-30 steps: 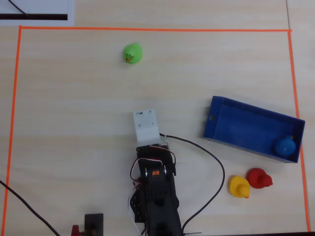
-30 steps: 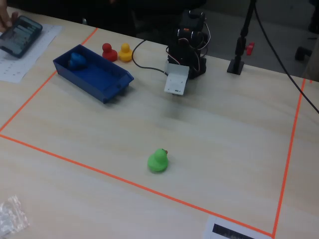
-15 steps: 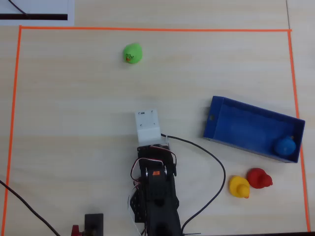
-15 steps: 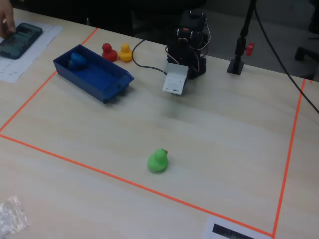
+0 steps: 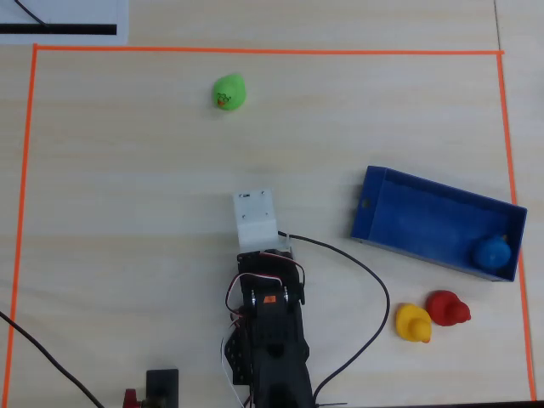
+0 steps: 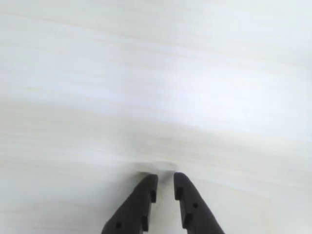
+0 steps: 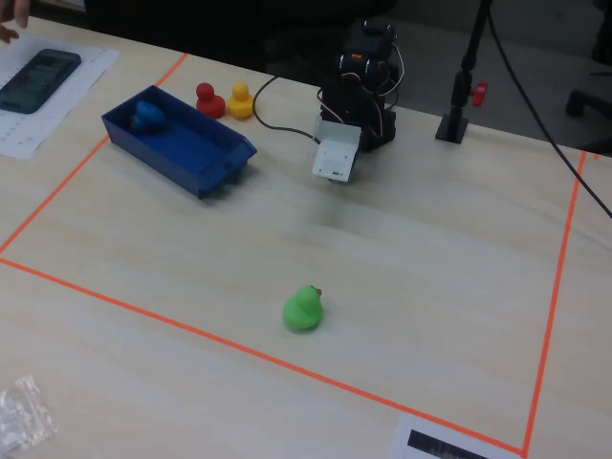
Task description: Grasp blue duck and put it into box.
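Light wood-grain table (image 5: pixel 127 212) with an orange tape rectangle (image 5: pixel 255 52) marking the workspace. In the wrist view the gripper (image 6: pixel 165 183) hangs over bare tabletop, its two dark fingers nearly together with a thin gap, nothing between them. In the overhead view the white gripper housing (image 5: pixel 255 218) sits at the front of the folded black arm (image 5: pixel 270 340), near the lower middle of the taped area. The blue duck (image 5: pixel 492 253) is well apart from the gripper, far to its right in the overhead view, lying inside the box (image 5: pixel 425 223) at the box's right end, against the end wall. A yellow duck (image 5: pixel 413 323) and a red duck (image 5: pixel 447 308) sit touching each other on the table just below the box. A green duck (image 5: pixel 229 92) is alone near the top tape line, well away.
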